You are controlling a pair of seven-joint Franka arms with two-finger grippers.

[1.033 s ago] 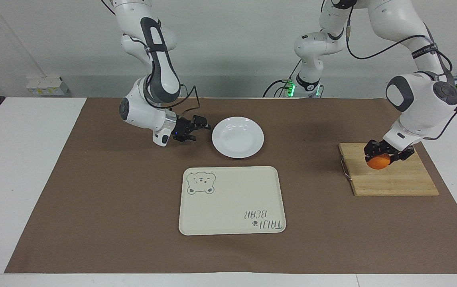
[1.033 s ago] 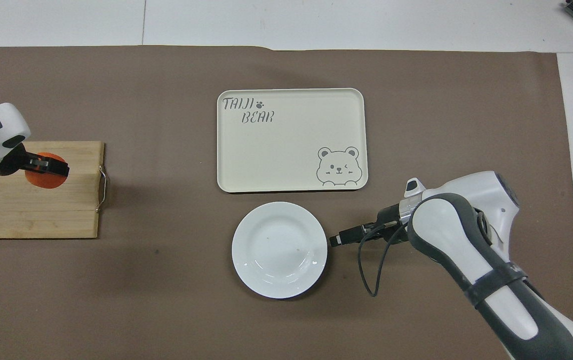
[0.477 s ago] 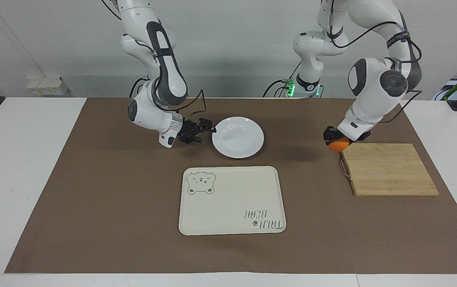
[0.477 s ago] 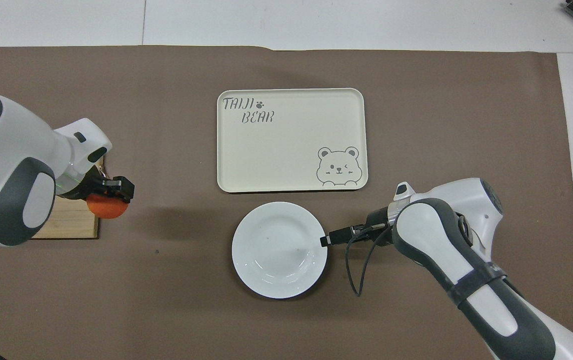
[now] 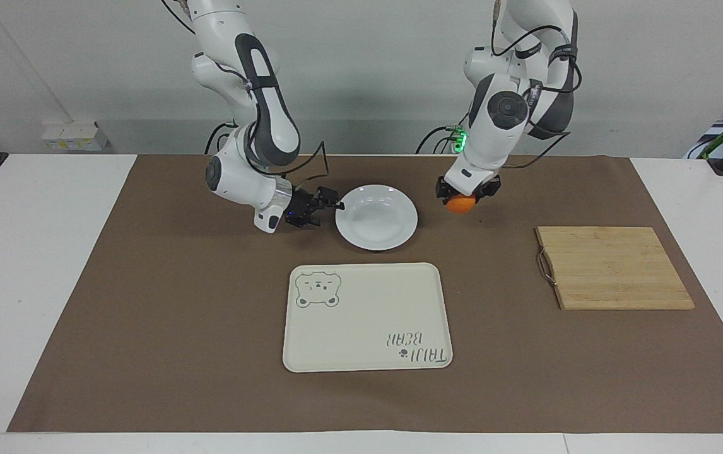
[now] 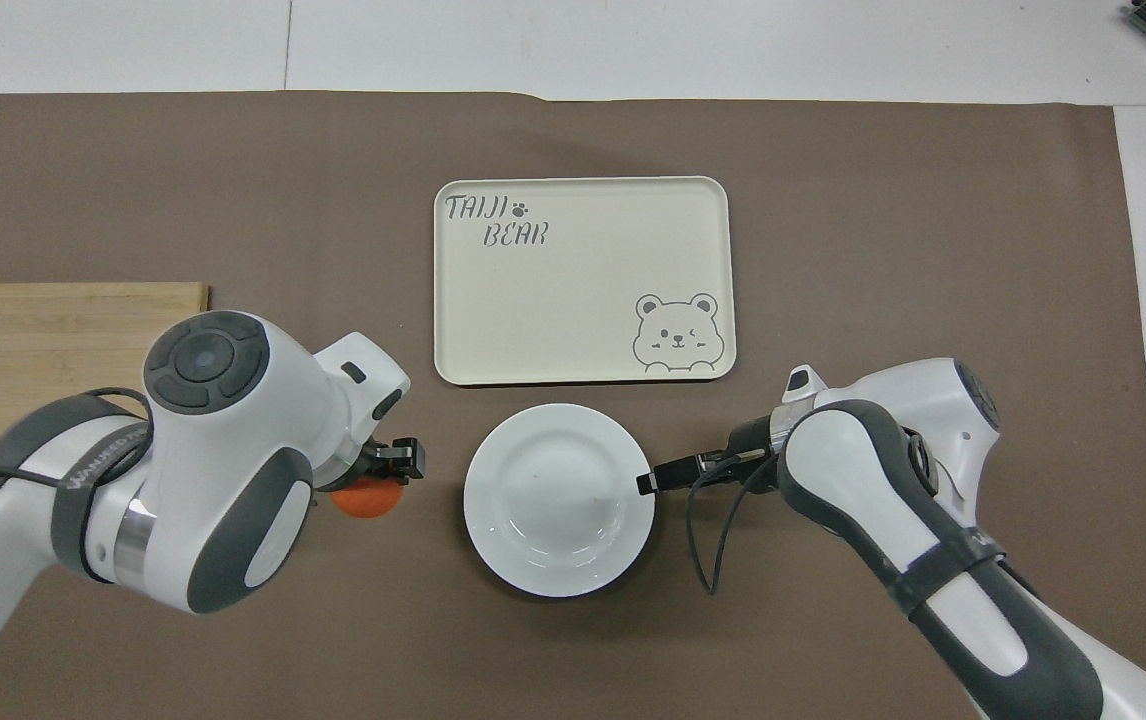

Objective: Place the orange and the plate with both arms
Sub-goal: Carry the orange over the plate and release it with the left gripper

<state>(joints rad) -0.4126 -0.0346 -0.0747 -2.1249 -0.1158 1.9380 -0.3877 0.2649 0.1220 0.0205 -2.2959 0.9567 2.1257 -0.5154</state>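
The white plate (image 5: 376, 217) (image 6: 558, 500) lies on the brown mat, nearer to the robots than the tray. My left gripper (image 5: 464, 189) (image 6: 395, 468) is shut on the orange (image 5: 460, 203) (image 6: 363, 500) and holds it in the air over the mat, beside the plate toward the left arm's end. My right gripper (image 5: 331, 205) (image 6: 647, 482) is low and open, with its fingertips at the plate's rim on the right arm's side. Whether they straddle the rim I cannot tell.
A cream tray (image 5: 368, 318) (image 6: 583, 280) with a bear drawing lies just farther from the robots than the plate. A wooden cutting board (image 5: 614, 268) (image 6: 53, 340) with a metal handle lies at the left arm's end of the mat, with nothing on it.
The left gripper lifted the orange off the cutting board and carried it across the mat to beside the plate. The right gripper closed the small gap to the plate's rim.
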